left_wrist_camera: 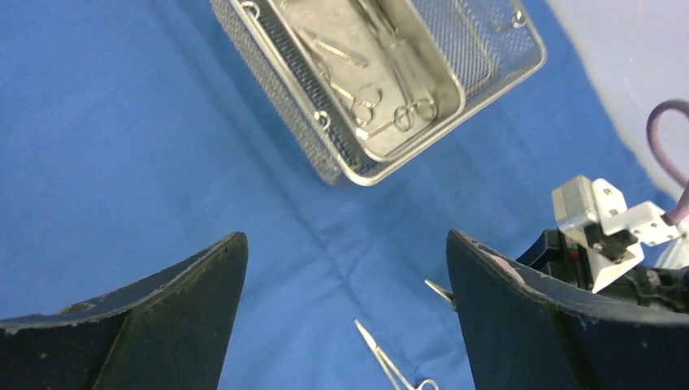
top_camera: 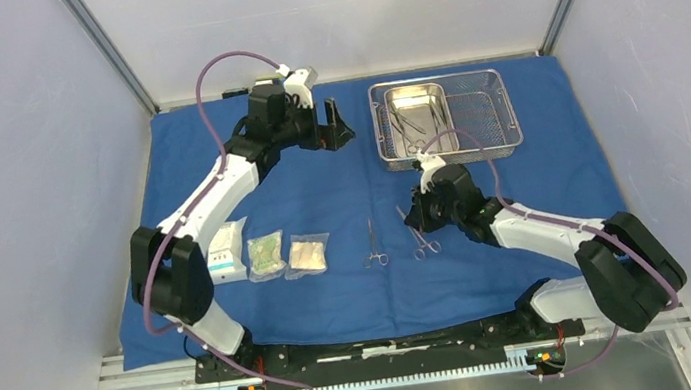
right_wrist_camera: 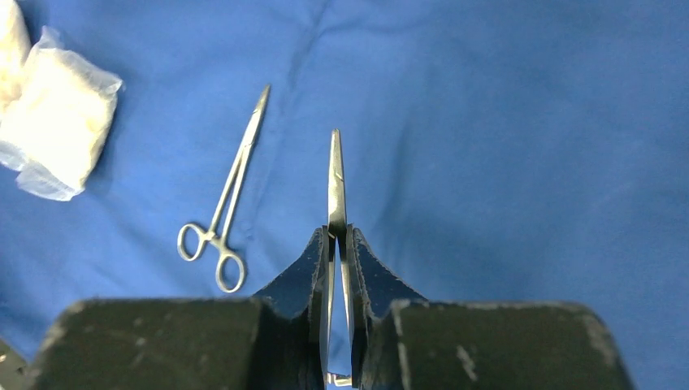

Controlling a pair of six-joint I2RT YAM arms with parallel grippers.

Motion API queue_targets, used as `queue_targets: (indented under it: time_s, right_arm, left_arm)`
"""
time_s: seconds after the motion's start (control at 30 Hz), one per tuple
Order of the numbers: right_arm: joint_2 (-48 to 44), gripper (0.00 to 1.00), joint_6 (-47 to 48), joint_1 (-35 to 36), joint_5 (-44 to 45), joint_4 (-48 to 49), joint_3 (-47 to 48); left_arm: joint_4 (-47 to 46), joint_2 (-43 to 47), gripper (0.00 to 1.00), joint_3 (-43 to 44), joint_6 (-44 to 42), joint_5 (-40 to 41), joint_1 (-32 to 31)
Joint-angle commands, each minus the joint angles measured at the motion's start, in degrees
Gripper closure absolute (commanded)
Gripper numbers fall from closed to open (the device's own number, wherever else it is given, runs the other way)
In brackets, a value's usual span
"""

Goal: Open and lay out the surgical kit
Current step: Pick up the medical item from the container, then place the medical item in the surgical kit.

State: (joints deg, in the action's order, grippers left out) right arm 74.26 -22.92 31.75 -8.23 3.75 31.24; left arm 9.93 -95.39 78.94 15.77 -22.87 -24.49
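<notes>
Quick rundown of where things are. The cloth [top_camera: 321,193] is fully spread over the table and everything sits on it.

The tray [top_camera: 487,116] is at the far right of the cloth, with the pan [top_camera: 414,95] in its left half. There are a few pan instruments [left_wrist_camera: 370,101] lying inside, ring handles toward the near end. I can't count them properly through the glare.

The three packets are in a row near the front left of the cloth: a white packet [top_camera: 227,251], a greenish packet [top_camera: 267,256] and a beige packet [top_camera: 308,255], just beside each other.

Right of those lies a loose instrument [top_camera: 373,244], flat on the cloth with its rings toward the arm bases.

The right gripper [right_wrist_camera: 337,237] is just right of it, pinched down on a held instrument [right_wrist_camera: 335,175]. The shaft runs between the fingers and the tip pokes out ahead, roughly parallel to the loose one. It looks like it's resting on the cloth, but honestly I can't tell if it's touching or just above.

The left gripper [left_wrist_camera: 345,244] is up at the far middle of the cloth, left of the tray, with its fingers [left_wrist_camera: 162,317] spread wide and nothing between them.
</notes>
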Motion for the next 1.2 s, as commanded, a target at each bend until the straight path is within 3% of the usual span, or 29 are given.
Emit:
queue_targets:
  time_s: [0.0, 0.57, 1.17]
  right_arm:
    - [0.8, 1.0, -7.4, 2.7, 2.7, -0.2, 1.0]
    - [4.6, 1.0, -14.1, 4.9, 12.0, 0.0, 1.9]
    - [10.0, 1.0, -15.9, 8.1, 13.2, -0.9, 6.4]
  left_arm:
    - [1.0, 6.0, 0.02, -3.9, -9.2, 4.4, 0.1]
    - [-2.5, 10.3, 0.0, -10.1, -9.1, 5.3, 0.6]
    - [-2.8, 10.3, 0.0, -10.7, -8.0, 3.4, 0.6]
